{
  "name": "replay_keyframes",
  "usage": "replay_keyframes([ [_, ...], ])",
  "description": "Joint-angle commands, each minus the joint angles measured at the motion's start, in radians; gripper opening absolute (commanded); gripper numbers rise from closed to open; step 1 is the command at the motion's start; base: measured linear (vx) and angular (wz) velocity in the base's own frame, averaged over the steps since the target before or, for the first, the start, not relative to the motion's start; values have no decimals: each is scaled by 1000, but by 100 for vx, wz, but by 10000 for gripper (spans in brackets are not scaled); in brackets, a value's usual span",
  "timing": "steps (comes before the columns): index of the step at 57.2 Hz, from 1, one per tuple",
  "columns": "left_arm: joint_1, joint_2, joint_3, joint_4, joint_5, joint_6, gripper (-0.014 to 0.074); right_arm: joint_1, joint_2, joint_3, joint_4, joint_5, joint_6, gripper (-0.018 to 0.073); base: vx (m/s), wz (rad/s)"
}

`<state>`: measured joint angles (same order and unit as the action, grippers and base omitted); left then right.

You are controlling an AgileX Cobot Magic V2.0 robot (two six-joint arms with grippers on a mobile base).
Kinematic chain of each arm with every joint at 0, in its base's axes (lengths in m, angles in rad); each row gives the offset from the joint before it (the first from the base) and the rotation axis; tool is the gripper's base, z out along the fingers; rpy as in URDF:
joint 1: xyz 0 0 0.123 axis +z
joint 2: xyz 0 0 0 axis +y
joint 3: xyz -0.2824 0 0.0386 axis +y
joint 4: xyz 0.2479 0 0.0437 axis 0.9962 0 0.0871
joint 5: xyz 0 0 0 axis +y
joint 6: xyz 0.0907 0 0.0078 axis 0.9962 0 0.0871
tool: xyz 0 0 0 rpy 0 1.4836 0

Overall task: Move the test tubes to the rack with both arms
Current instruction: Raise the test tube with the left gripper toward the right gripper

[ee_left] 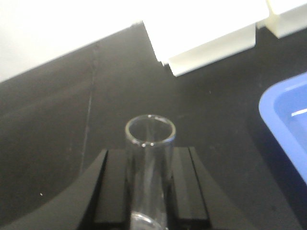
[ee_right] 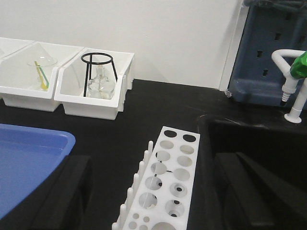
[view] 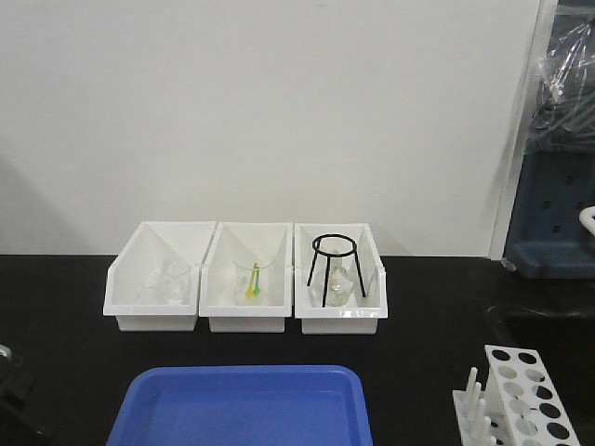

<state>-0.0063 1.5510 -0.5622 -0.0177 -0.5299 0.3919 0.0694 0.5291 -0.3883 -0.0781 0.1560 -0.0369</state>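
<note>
Test tube [ee_left: 149, 143] is clenched in the left end effector [ee_left: 149, 155]: both pads [ee_left: 115, 187] touch the glass and the open rim sticks out past the fingertips, over bare bench [ee_left: 62, 120] near the corner of the blue tray [ee_left: 288, 120]. Right end effector [ee_right: 152, 165] is released, jaws wide with nothing between them, held back in front of the rack [ee_right: 168, 187]. The rack sits at the far right of the bench, well apart from the tube, with the tray between, so I'd judge a handover or a long cross-reach comes next. Watch these. Smooth glass on flat pads can slip or rotate if you swing fast. In a handover, both end effectors squeezing off-axis could crack the tube, and letting go early drops it on the bench. At the rack, a tilted tube will catch a hole edge or the pegs [ee_right: 136, 179] instead of seating. The rack also stands just beside the sink [ee_right: 249, 136] edge, so a side push on insertion could shove it that way. Come in vertical and slow. I can't tell from here how far down the tube the pads sit.
</note>
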Motion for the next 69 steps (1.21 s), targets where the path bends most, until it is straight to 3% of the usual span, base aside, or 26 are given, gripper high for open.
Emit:
replay_keyframes([
  [1, -1, -46, -22, -12, -77, -1, 185, -1, 9, -33, -6, -87, -4, 571, 0, 0],
  [25, -1, -161, -25, -14, -104, -11, 94, -1, 85, -33, -6, -138, -4, 571, 0, 0],
  [36, -1, -253, -41, -12, -95, -122, 95, -1, 135, -33, -5, -197, -4, 571, 0, 0],
  [47, -2, -302, -162, 1, -22, -228, 95, -1, 167, -33, 3, -210, 1, 566, 0, 0],
  [51, -4, -302, -227, 50, 27, -295, 95, -1, 181, -33, 3, -194, 1, 565, 0, 0],
  [60, -56, -293, -348, 177, 110, -543, 95, 2, 247, -72, -2, -134, -4, 565, 0, 0],
  [69, -135, -242, -403, 301, 89, -781, 95, 8, 362, -172, -1, -41, -10, 565, 0, 0],
])
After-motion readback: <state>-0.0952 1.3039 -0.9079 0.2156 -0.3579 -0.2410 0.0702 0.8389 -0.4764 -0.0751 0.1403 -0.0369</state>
